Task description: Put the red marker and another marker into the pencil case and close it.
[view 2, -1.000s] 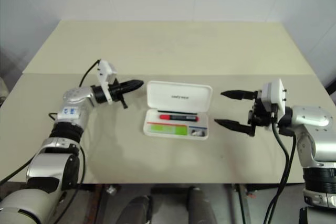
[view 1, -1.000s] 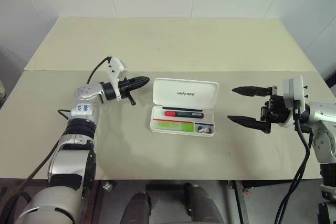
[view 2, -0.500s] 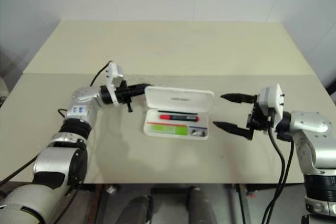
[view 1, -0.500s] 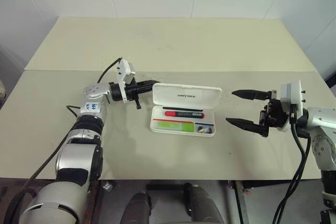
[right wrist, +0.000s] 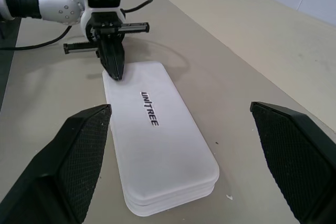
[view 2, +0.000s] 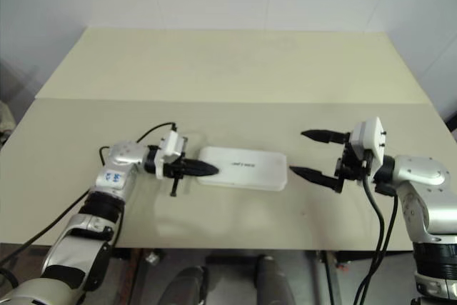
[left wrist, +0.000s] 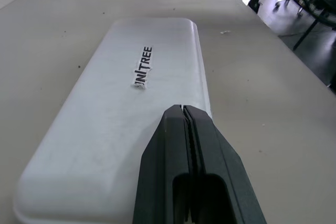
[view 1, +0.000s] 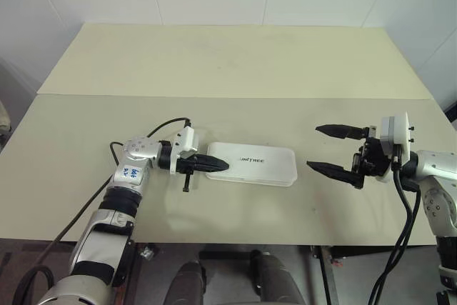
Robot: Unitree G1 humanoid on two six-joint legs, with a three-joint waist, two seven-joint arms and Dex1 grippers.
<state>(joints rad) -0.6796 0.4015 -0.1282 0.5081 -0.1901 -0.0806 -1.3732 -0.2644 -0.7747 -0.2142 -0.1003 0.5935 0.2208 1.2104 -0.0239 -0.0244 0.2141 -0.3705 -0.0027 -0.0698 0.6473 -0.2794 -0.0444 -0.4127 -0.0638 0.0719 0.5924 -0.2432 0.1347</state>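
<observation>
2 claws: both over the desk (view 1: 235, 62), 1 at each end of the pencil case (view 1: 253, 166).
Left claw (view 1: 223, 166): fingers pressed together with nothing between them, pointing level toward the robot's right; tip over the left end of the case lid, at or just above its surface, contact cannot be told.
Right claw (view 1: 321, 148): fingers spread wide, empty, pointing toward the case from its right; near the right end, apart from it.
Pencil case: white, rounded corners, lid down and shut, lying flat lengthwise across the near half of the desk; dark lettering (left wrist: 142, 67) on the lid.
Markers: inside of the case hidden by the shut lid.
Desk: pale, 2 slabs with a seam (view 1: 285, 97) running across beyond the case.
Cable (view 1: 153, 131): black, loops from the left wrist.
</observation>
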